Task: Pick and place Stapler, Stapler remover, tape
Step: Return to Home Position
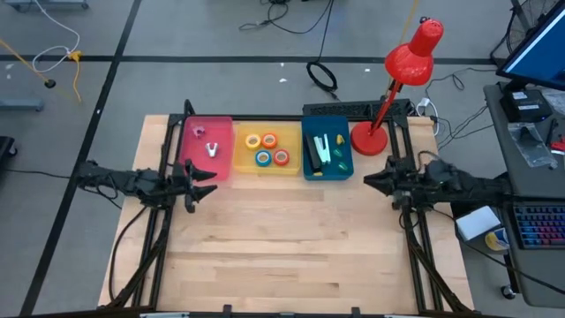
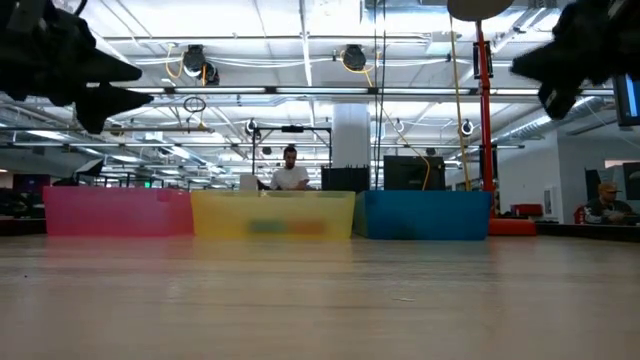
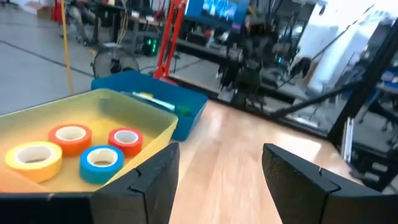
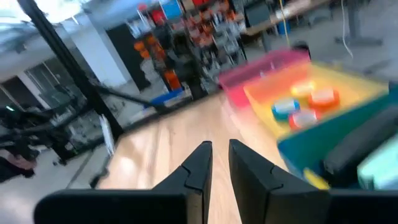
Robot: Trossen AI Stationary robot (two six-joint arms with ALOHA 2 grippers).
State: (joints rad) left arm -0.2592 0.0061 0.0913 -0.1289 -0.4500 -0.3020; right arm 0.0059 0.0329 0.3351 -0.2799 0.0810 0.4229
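Observation:
Three bins stand in a row at the table's far edge. The pink bin (image 1: 205,146) holds a small metal stapler remover (image 1: 212,148). In the yellow bin (image 1: 267,152) lie the tape rolls: yellow (image 3: 34,155), orange (image 3: 71,137), red (image 3: 124,140) and blue (image 3: 101,160). A black stapler (image 1: 315,152) lies in the blue bin (image 1: 327,152) beside green and white things. My left gripper (image 1: 207,181) hovers open, just near the pink bin. My right gripper (image 1: 369,181) hovers shut, near the blue bin's right corner. Neither gripper holds anything.
A red desk lamp (image 1: 402,75) stands on its round base (image 1: 369,139), right of the blue bin. The bare wooden table top (image 1: 291,238) stretches toward the near edge. Black frame rails run along both sides of the table. People sit in the room beyond the table.

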